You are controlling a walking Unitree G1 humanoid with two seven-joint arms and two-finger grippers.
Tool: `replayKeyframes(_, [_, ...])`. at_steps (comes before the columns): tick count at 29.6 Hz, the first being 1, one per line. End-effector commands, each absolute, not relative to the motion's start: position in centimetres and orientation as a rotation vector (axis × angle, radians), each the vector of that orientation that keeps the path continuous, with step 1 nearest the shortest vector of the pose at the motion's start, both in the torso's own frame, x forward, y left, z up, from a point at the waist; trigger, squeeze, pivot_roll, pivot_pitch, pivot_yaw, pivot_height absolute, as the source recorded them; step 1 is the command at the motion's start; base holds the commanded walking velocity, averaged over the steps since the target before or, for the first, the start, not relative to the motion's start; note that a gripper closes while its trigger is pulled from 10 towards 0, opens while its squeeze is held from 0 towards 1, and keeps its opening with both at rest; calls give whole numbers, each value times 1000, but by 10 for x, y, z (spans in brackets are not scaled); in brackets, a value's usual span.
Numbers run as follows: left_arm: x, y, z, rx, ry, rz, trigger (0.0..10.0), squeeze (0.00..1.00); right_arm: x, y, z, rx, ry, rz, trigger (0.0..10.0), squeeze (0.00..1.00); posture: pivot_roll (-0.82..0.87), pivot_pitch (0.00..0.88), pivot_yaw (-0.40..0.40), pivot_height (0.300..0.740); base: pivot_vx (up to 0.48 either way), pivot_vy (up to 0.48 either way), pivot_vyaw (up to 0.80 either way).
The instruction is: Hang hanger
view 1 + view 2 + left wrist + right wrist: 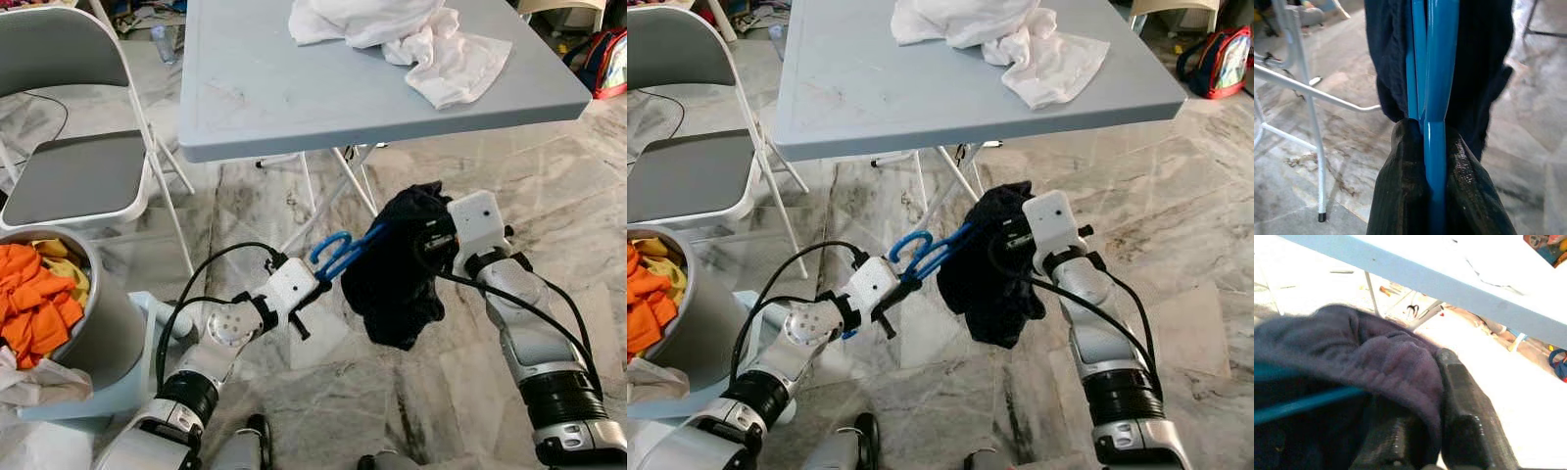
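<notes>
1. There is one blue hanger (338, 253).
2. One dark piece of clothing (397, 284) hangs on it.
3. There are two grippers, the left gripper (1435, 186) and the right gripper (1449, 431). Each one has two black fingers.
4. There are two silver robot arms.
5. There is one grey folding table (294, 88).
6. One heap of white cloth (411, 39) lies on top of it. I cannot tell how many pieces are in the heap.
7. There is one grey folding chair (73, 166).
8. There is one round bin (98, 323). It holds orange and yellow clothes, too bunched up to count.
</notes>
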State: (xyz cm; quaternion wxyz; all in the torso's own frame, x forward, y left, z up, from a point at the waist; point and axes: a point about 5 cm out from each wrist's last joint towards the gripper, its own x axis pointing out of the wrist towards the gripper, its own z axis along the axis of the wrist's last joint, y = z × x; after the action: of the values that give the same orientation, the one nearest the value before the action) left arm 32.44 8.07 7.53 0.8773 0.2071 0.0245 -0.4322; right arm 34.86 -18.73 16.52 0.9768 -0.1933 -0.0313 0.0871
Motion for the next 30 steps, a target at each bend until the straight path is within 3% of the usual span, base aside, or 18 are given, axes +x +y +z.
replayKeyframes(1, [318,80,66,454,99,-946,0,0,350,-184,178,-369,-108,172,0,0,-40,242,25,740,0,0,0])
replayKeyframes(5, [309,80,60,487,121,-1061,0,0,357,-181,182,-368,-106,140,0,0,-40,242,24,740,0,0,0])
replayKeyframes(14, [301,90,55,533,133,-1148,0,0,370,-190,184,-381,-51,40,0,0,-30,237,14,740,0,0,0])
replayKeyframes(30, [307,115,72,530,60,-1087,0,0,363,-226,152,-383,77,-82,0,0,-25,236,8,740,0,0,0])
